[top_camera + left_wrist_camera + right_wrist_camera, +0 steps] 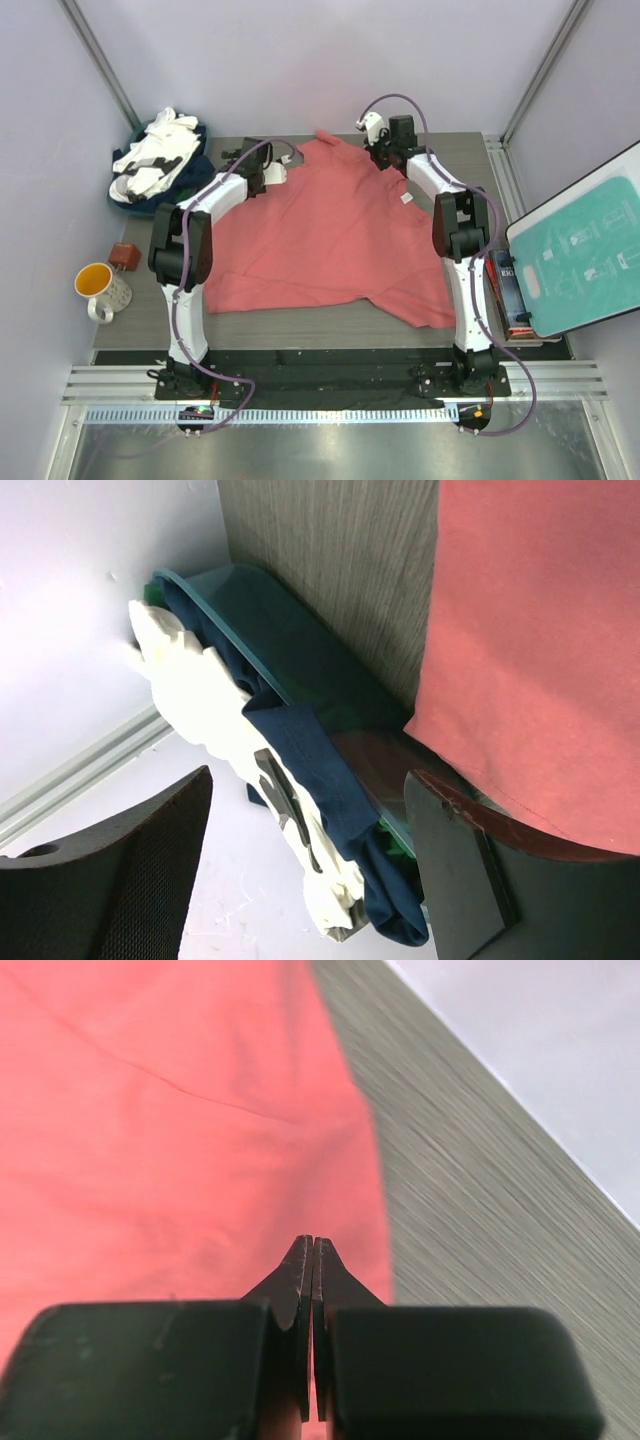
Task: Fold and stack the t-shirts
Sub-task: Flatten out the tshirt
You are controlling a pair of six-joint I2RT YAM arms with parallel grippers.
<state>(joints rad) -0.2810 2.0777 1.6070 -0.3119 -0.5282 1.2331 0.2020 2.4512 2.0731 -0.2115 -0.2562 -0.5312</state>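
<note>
The coral-red t-shirt (320, 235) lies spread across the middle of the counter (300, 330). The left claw (272, 172) hangs at the shirt's 10 o'clock edge, fingers wide apart with nothing between them. The right claw (380, 150) sits at its 1 o'clock edge, fingers pressed together; I cannot tell whether cloth is pinched. At the counter's 10 o'clock corner, white and navy t-shirts (158, 158) are heaped in a teal basket (225, 575).

Pale lilac-white walls (300, 60) enclose a grey wood-grain table (300, 330). Slim metal posts (95, 50) stand in the far corners. An aluminium rail (330, 382) crosses the near edge. Light is even.
</note>
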